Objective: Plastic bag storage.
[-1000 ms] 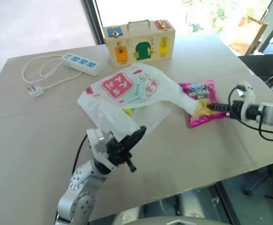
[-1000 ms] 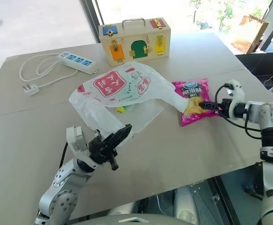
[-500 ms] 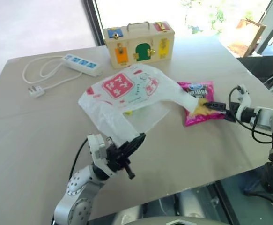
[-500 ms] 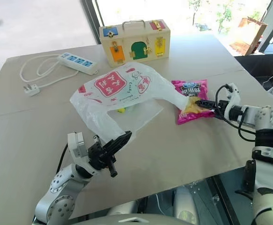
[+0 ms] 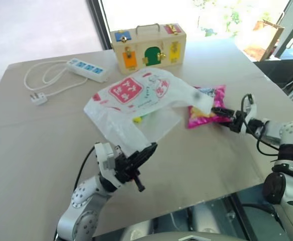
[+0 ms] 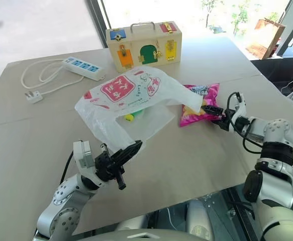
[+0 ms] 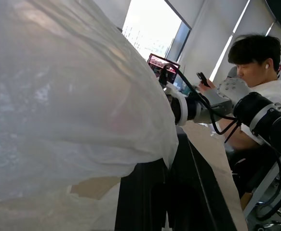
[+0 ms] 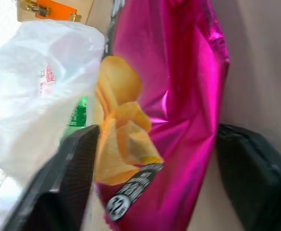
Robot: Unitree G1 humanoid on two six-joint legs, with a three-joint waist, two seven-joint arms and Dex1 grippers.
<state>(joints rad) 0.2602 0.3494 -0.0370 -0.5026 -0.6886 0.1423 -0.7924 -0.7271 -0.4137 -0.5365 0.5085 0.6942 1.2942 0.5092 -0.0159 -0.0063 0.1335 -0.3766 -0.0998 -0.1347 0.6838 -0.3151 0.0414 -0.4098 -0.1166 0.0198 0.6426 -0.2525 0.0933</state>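
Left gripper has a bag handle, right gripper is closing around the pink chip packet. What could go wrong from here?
1. The right gripper straddles the chip packet near one end; it may slip or crush.
2. The plastic bag drapes over the packet's far end, so lifting could drag it.
3. The left gripper pinches thin film, which may tear.

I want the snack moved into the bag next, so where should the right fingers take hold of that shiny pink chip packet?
Probably the shiny pink chip packet is best taken at its near end, coming from the robot's right along the table. It lies flat, and that end is free, while its far end is tucked under the thin white plastic bag. The right gripper already straddles that end.
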